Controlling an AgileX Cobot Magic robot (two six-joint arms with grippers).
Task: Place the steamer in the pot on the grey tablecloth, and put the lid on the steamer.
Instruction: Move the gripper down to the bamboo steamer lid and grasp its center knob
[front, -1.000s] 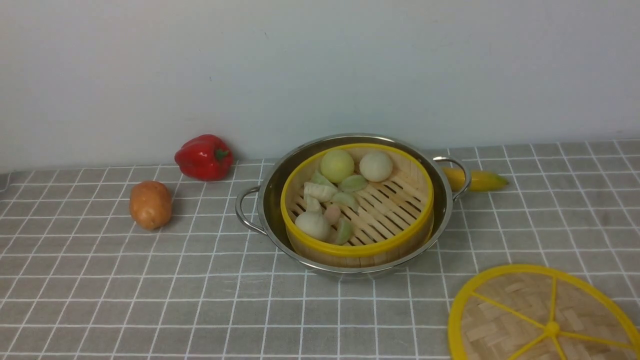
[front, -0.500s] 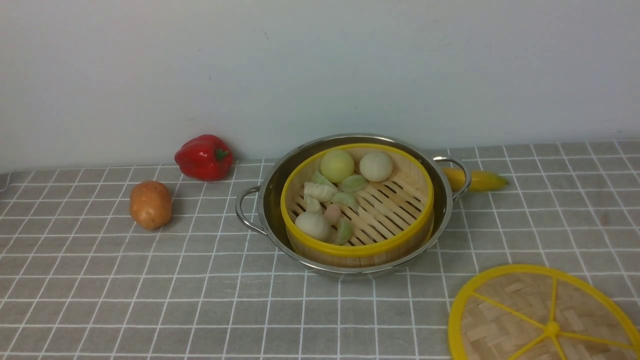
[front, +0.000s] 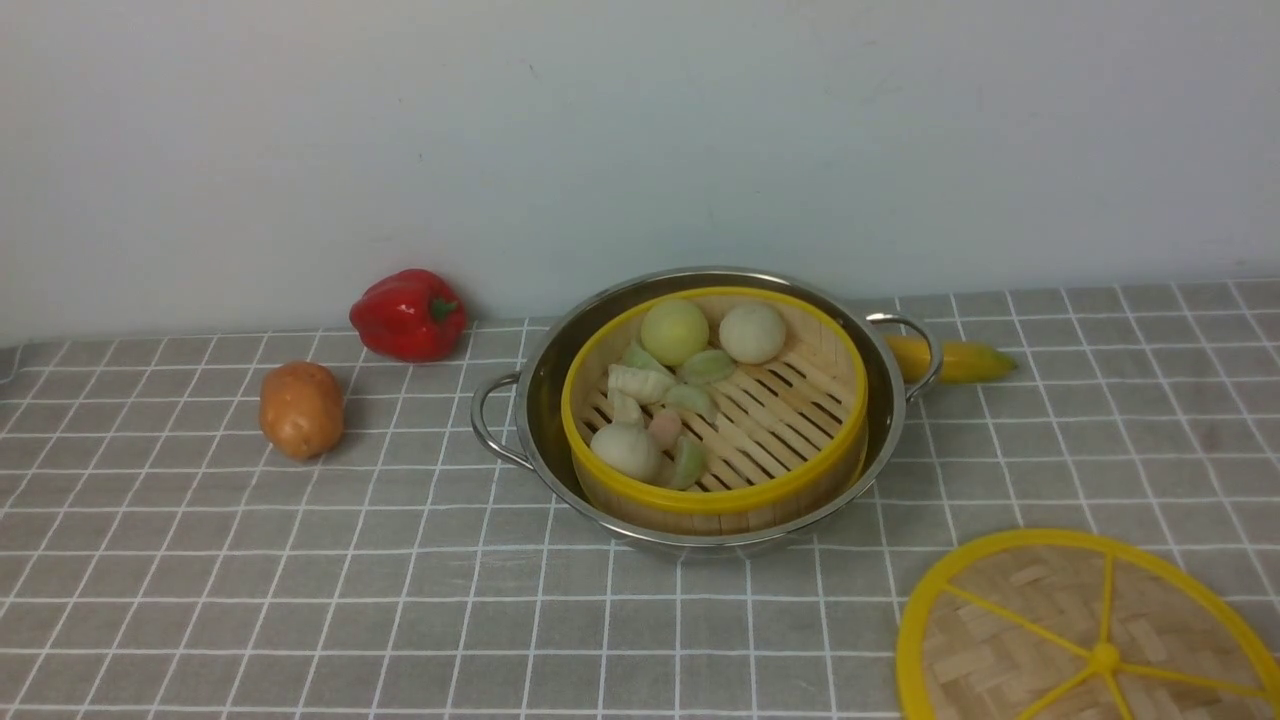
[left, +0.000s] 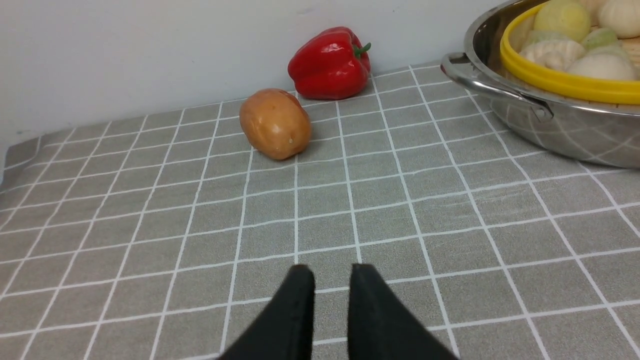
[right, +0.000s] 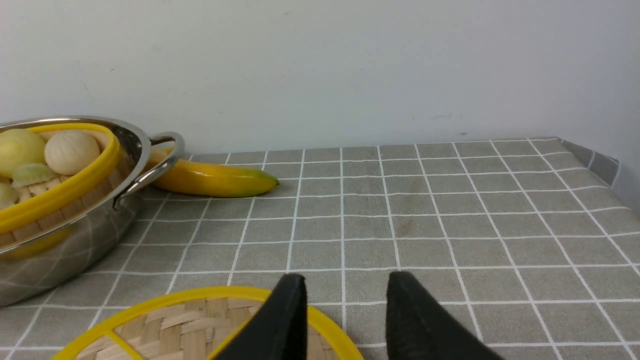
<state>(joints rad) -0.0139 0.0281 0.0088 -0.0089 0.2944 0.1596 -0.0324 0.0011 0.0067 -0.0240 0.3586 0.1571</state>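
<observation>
The steamer (front: 700, 497), a bamboo basket with yellow rims, sits inside the shiny pot (front: 487, 420) on the grey tablecloth (front: 300, 580) and holds several buns and dumplings. The lid (front: 1050, 640), a flat woven disc with yellow spokes, lies on the cloth at the near right, partly cut off by the frame edge. No gripper shows in the front view. My left gripper (left: 330, 270) hangs over bare cloth left of the pot (left: 550, 125), its jaws a narrow gap apart and empty. My right gripper (right: 345, 277) is open over the edge of the lid (right: 175, 325), holding nothing.
A red pepper (front: 405, 315) and a potato (front: 300, 408) lie left of the pot near the back wall. A banana (front: 965, 360) lies behind the pot's right handle. The cloth's right edge (right: 605, 165) drops off at the far right.
</observation>
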